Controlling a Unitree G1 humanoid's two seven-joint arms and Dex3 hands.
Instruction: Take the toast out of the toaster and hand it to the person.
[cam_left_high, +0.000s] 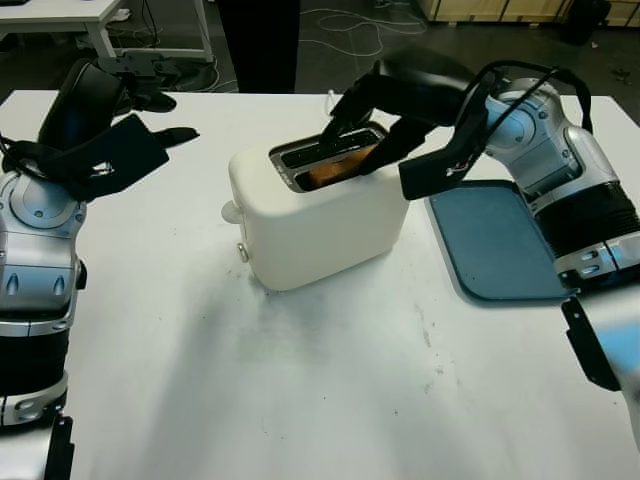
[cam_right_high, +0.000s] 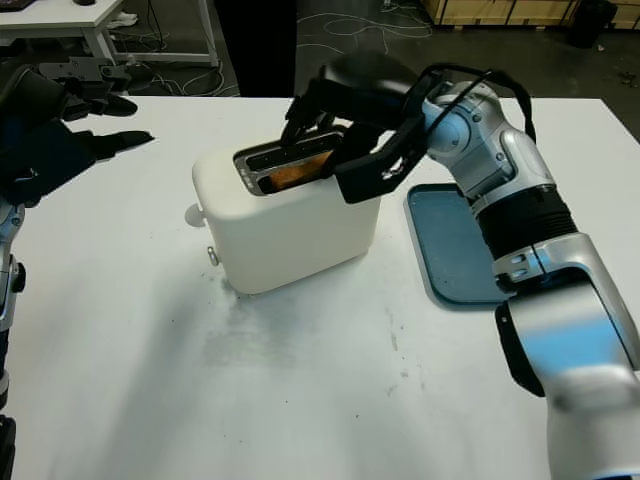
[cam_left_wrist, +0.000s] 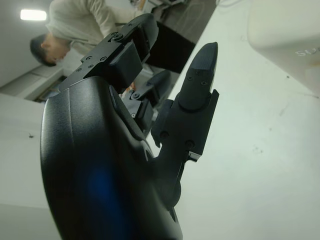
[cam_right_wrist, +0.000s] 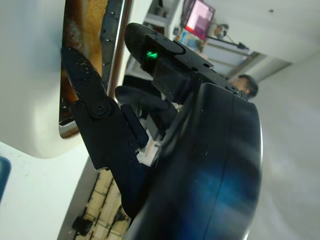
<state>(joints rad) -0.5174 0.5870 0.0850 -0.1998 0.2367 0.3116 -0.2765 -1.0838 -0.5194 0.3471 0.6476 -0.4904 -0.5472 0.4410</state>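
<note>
A cream toaster (cam_left_high: 310, 220) stands mid-table with a browned slice of toast (cam_left_high: 335, 170) sitting low in its front slot. My right hand (cam_left_high: 360, 135) hovers over the toaster top, open. Its upper fingers (cam_left_high: 345, 108) reach toward the rear slot, and the thumb (cam_right_wrist: 95, 110) lies along the front slot's edge beside the toast (cam_right_wrist: 77, 30). The slice sits between them, still down in the slot. My left hand (cam_left_high: 120, 140) is raised at the table's far left, open and holding nothing. A person (cam_left_wrist: 75, 25) stands beyond the table's far edge.
A blue-grey tray (cam_left_high: 490, 240) lies flat on the white table (cam_left_high: 300, 400), right of the toaster and under my right forearm. Dark trousers (cam_left_high: 258, 45) show at the far edge. Cables and another white table are on the floor behind.
</note>
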